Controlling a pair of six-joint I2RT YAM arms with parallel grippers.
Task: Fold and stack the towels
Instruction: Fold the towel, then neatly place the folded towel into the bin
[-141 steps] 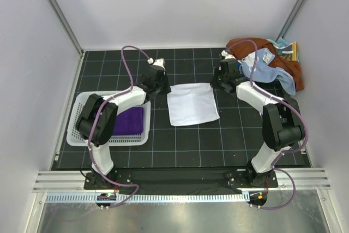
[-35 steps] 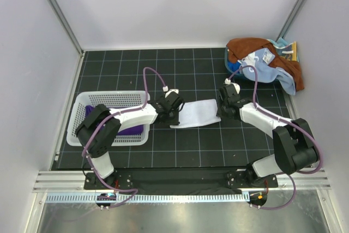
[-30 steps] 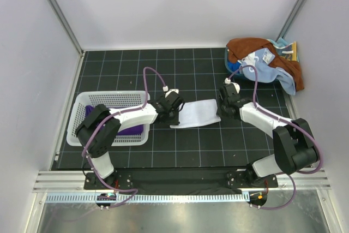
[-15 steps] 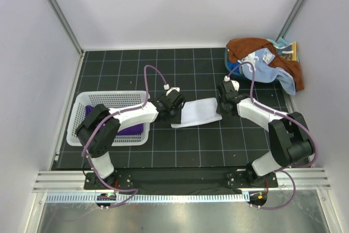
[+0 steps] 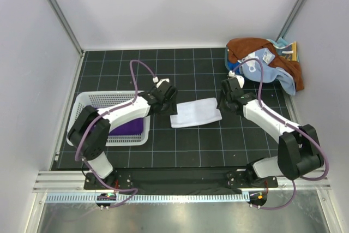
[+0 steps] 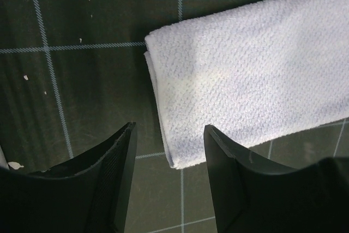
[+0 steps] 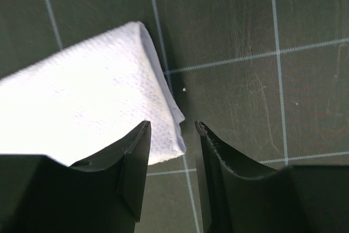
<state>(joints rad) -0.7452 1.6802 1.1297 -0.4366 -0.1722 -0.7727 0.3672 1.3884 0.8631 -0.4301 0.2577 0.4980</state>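
Note:
A white towel [image 5: 195, 113] lies folded into a narrow strip on the black grid mat in the middle. My left gripper [image 5: 168, 101] hovers at its left end, open and holding nothing. The left wrist view shows that folded end [image 6: 240, 80] lying just beyond the left gripper [image 6: 170, 135]. My right gripper [image 5: 224, 101] stands open at the strip's right end. In the right wrist view the towel's corner [image 7: 87, 107] lies under the gap of the right gripper [image 7: 173, 128], loose. A dark purple towel [image 5: 130, 126] lies in the basket. Rust-brown and light blue towels [image 5: 267, 64] are heaped at the back right.
A white slotted basket [image 5: 103, 101] stands at the left of the mat, close to my left arm. Grey walls and metal posts enclose the mat on three sides. The towel heap fills the back right corner.
Both grippers have opened and let go of the white towel's ends, and are now nearer the front of the mat. The towel stays folded in a strip.

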